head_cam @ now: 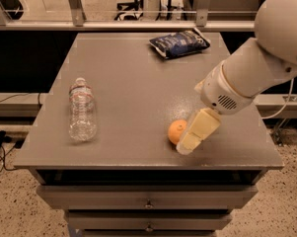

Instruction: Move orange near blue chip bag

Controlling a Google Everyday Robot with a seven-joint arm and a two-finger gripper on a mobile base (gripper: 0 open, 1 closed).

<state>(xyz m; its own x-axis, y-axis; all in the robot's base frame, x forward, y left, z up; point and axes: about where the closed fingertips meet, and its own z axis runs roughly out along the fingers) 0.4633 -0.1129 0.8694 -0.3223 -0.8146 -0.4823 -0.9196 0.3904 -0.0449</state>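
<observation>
1. I am reaching my white, rounded arm point(251, 73) in from the right, sloping it down over a grey table point(138, 98) toward its near edge.
2. My cream-coloured gripper point(187, 143) is hanging low over the front right part of the table, its tip close to the surface. It is sitting right against the right side of the orange point(176, 131) and covering part of it.
3. I cannot tell whether my gripper is released, clenched, or grasping the orange.
4. The orange is resting on the table near the front edge, a little right of centre.
5. The blue chip bag point(179, 43) is lying flat at the far edge, right of centre, well apart from the orange.
6. A clear water bottle point(82, 110) is lying on its side on the left part of the table, cap pointing toward the far edge, well apart from the orange.
7. Drawers point(148, 204) with small knobs are showing below the table's front.
</observation>
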